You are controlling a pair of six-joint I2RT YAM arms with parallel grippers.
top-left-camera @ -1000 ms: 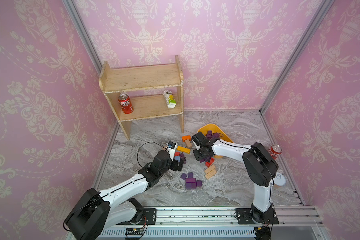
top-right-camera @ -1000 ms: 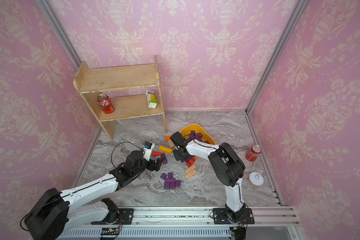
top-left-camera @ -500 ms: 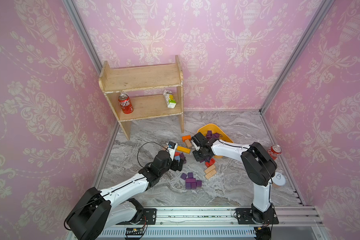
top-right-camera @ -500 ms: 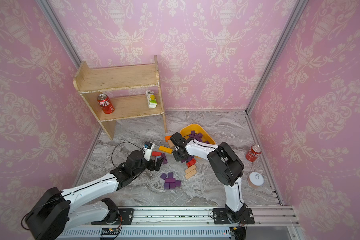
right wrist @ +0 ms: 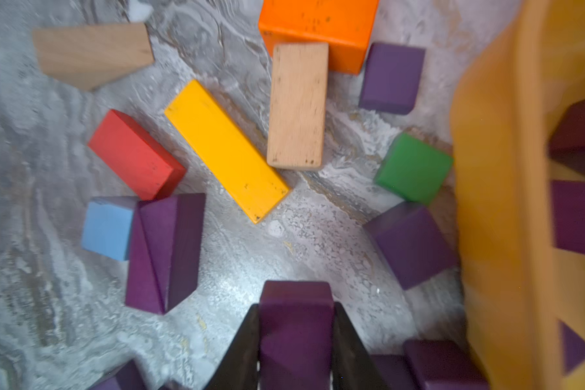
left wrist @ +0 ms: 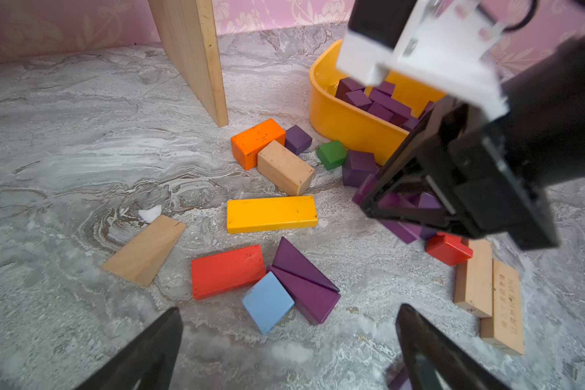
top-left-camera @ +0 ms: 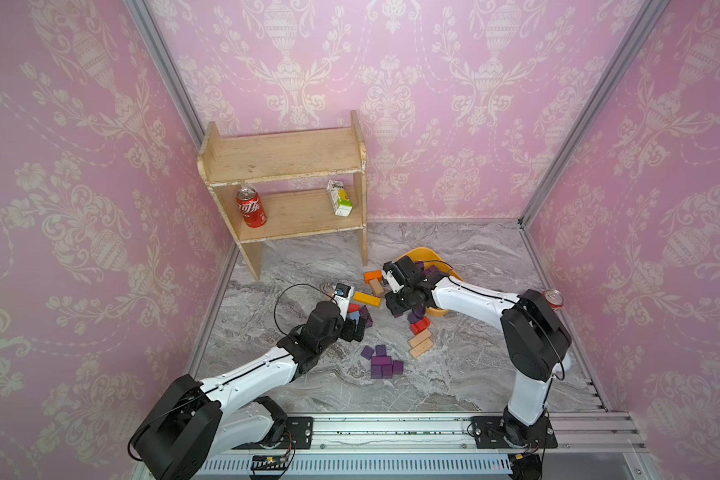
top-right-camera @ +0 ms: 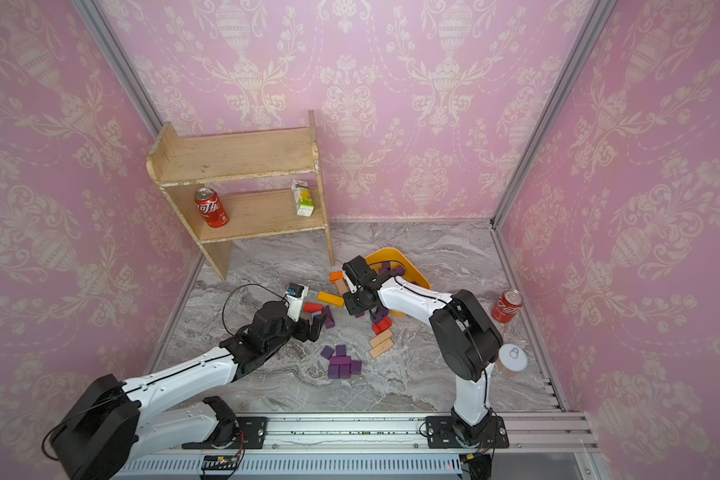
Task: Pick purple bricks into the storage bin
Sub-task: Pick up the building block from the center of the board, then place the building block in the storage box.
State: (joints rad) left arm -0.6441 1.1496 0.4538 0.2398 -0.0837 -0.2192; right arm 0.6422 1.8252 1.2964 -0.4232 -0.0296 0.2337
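Grey marbled worktop [top-left-camera: 454,382] walled by pink damask paper carries a scatter of coloured blocks. Toward one o'clock of its middle, in both top views, sits the yellow-orange storage bin [left wrist: 345,125], with several purple bricks [left wrist: 382,101] lying inside. Just outside the bin's wall, at its eight o'clock, the right hand [right wrist: 296,337] is pinched narrow on one held brick [right wrist: 296,300], dark purple, gripped between both fingers; whether that brick is clear of the worktop cannot be told. At eight o'clock of the right hand the left hand [left wrist: 288,308] stands spread wide, two purple wedges [left wrist: 304,287] lying just before it, beside a light blue block [left wrist: 267,302] and a red block [left wrist: 227,270]. A loose cluster of purple cubes [top-left-camera: 381,365] lies about six o'clock of the right hand, well apart from the bin
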